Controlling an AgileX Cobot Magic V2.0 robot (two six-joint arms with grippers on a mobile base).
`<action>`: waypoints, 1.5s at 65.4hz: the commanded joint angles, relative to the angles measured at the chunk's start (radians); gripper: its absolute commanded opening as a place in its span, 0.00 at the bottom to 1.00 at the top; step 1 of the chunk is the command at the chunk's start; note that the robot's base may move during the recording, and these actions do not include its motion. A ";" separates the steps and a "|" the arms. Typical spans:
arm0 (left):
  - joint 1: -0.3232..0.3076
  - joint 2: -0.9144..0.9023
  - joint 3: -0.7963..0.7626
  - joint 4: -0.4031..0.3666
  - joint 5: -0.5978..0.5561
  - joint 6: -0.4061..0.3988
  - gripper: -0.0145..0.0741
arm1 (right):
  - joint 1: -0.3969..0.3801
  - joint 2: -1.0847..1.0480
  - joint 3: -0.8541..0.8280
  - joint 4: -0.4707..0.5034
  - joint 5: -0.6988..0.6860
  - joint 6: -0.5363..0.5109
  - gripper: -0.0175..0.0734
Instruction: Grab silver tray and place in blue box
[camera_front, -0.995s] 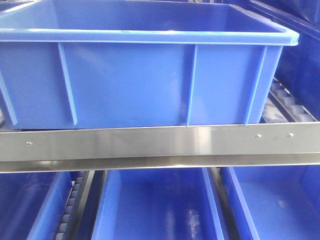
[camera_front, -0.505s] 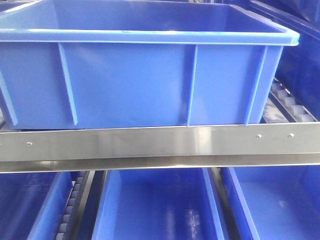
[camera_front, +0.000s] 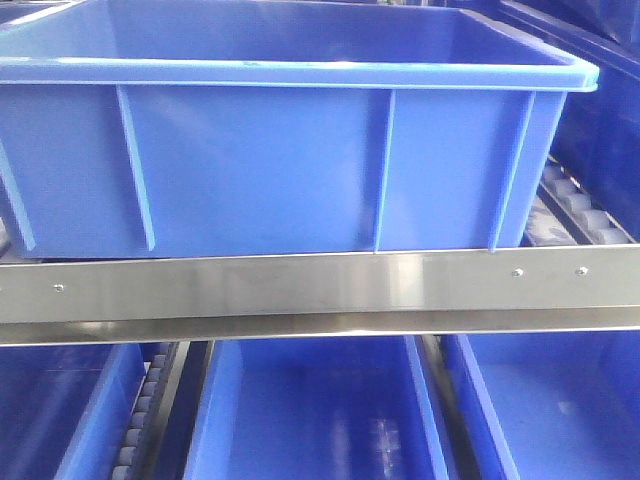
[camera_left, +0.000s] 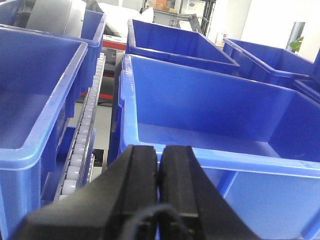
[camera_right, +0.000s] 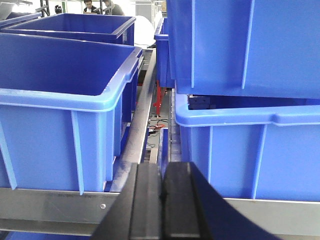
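Setting: racks of bright-blue ribbed plastic crates on roller lanes, with a brushed steel rail (camera_front: 320, 285) across the front.
Front view: large bright-blue plastic crate, the blue box (camera_front: 290, 160), resting just behind that rail; neither arm shows here.
Left gripper (camera_left: 159, 165): black fingers clenched together, empty; a blue crate's near lip lies just beyond the tips.
Right gripper (camera_right: 161, 185): fingers pressed together, empty; the gap between two crates lies ahead.
Silver tray: in no view.
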 joint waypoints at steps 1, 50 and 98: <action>-0.009 0.005 -0.029 0.004 -0.081 -0.004 0.16 | -0.007 -0.022 -0.018 0.005 -0.089 -0.013 0.25; 0.140 -0.233 0.050 0.136 0.153 -0.004 0.16 | -0.007 -0.022 -0.018 0.005 -0.087 -0.013 0.25; 0.142 -0.379 0.271 0.125 0.067 -0.004 0.16 | -0.007 -0.022 -0.018 0.005 -0.084 -0.013 0.25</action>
